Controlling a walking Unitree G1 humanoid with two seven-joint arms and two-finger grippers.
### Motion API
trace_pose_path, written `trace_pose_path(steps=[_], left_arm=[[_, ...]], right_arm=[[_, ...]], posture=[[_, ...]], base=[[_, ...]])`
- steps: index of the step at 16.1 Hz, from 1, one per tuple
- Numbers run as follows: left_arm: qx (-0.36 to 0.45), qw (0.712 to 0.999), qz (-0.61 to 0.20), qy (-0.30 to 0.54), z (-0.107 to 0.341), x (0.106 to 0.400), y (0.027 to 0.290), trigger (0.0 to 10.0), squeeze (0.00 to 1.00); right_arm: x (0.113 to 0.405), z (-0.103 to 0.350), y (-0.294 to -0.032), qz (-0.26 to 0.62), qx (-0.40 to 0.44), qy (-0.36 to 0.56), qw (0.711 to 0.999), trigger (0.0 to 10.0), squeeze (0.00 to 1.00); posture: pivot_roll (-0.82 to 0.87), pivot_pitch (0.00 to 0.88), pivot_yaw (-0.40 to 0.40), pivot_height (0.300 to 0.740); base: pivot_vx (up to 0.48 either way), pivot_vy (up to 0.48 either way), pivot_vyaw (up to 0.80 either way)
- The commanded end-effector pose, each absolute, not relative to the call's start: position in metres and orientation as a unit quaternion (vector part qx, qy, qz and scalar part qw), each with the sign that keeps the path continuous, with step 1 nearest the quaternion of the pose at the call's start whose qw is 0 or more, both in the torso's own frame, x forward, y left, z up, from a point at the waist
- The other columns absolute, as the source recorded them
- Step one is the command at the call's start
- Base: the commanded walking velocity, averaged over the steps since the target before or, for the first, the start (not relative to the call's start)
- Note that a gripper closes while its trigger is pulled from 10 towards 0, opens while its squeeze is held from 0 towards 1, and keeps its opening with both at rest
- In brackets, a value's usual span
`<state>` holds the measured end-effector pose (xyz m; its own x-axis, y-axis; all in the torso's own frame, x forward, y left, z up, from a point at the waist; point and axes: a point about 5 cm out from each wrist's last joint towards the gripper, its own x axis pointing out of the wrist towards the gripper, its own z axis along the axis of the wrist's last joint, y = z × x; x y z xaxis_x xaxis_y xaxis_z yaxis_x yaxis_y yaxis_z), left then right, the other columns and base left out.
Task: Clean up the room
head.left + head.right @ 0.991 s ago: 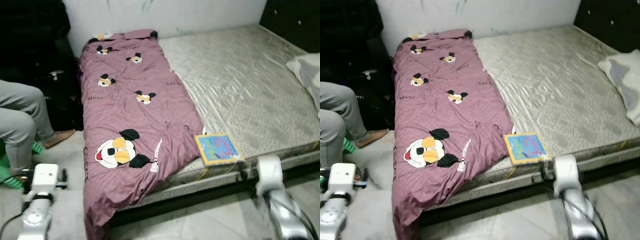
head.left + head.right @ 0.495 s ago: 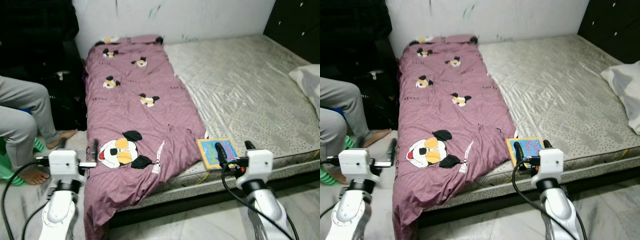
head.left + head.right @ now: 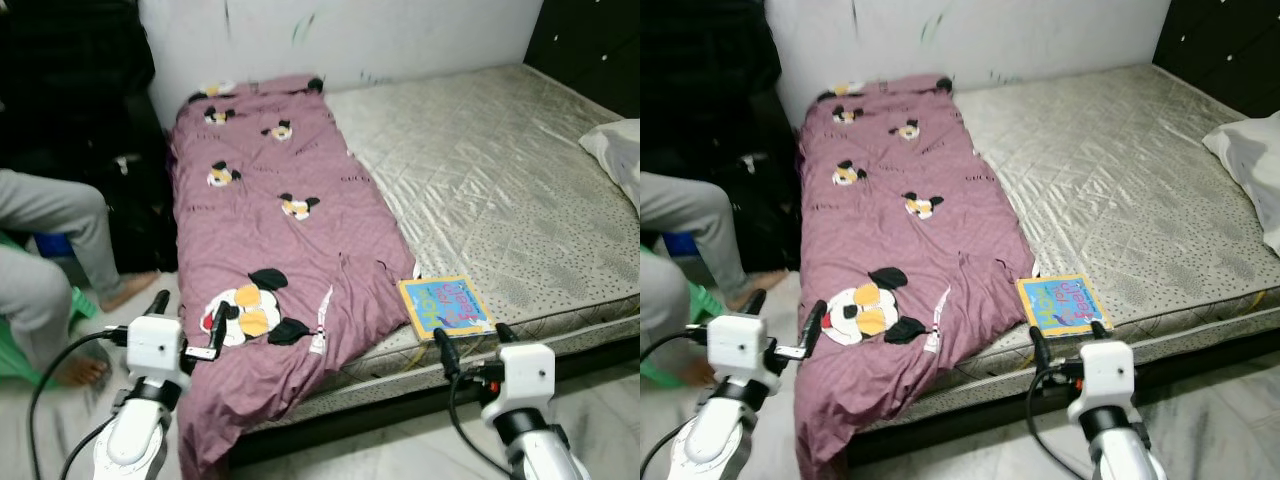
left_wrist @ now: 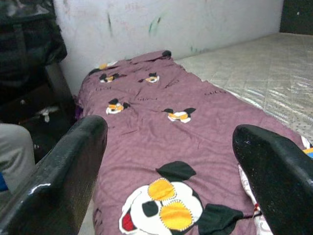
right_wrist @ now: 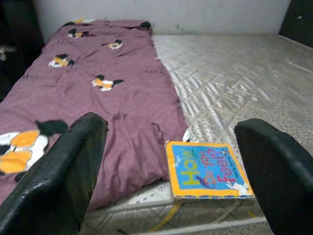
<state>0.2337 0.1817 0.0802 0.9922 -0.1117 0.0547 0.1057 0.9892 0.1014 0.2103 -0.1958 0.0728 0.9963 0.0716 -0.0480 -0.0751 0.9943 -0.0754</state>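
Observation:
A mauve blanket point(image 3: 270, 230) printed with cartoon mice covers the left strip of the bed and hangs over its front edge. A picture book point(image 3: 445, 305) with a yellow border and blue cover lies flat on the bare mattress point(image 3: 500, 180) near the front edge, just right of the blanket. My left gripper point(image 3: 188, 312) is open in front of the blanket's hanging corner. My right gripper point(image 3: 472, 342) is open just short of the book point(image 5: 208, 169), level with the bed edge. Neither holds anything.
A person's legs point(image 3: 50, 230) in grey trousers are at the left, beside a green stool point(image 3: 85, 302) and dark bags point(image 3: 120, 180). A white pillow point(image 3: 620, 160) lies at the bed's right side. Dark furniture point(image 3: 590, 40) stands at the back right.
Both grippers have risen and tilted up, and their open fingers now show pointing at the bed. The camera has shifted slightly; the book and blanket lie as before.

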Motion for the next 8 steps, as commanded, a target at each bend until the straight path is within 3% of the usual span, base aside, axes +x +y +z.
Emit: trace_pose_path(steps=[1,3,8], left_arm=[[0.047,0.996,-0.061,-0.037,0.085,0.241,0.175,10.0,0.00],[0.038,0.993,-0.095,-0.051,0.091,0.260,0.152,10.0,0.00],[0.043,0.989,-0.130,-0.057,0.094,0.272,0.138,10.0,0.00]], right_arm=[[0.216,0.074,-0.194,0.030,-0.034,0.022,0.999,10.0,0.00],[0.222,0.075,-0.185,0.017,-0.019,0.020,0.999,10.0,0.00],[0.213,0.076,-0.169,0.020,-0.013,0.021,0.999,10.0,0.00]], posture=[[-0.10,0.000,0.120,0.740],[-0.14,0.000,0.150,0.740],[-0.19,0.000,0.180,0.740]], base=[[0.000,0.000,0.00],[0.000,0.000,0.00],[0.000,0.000,0.00]])
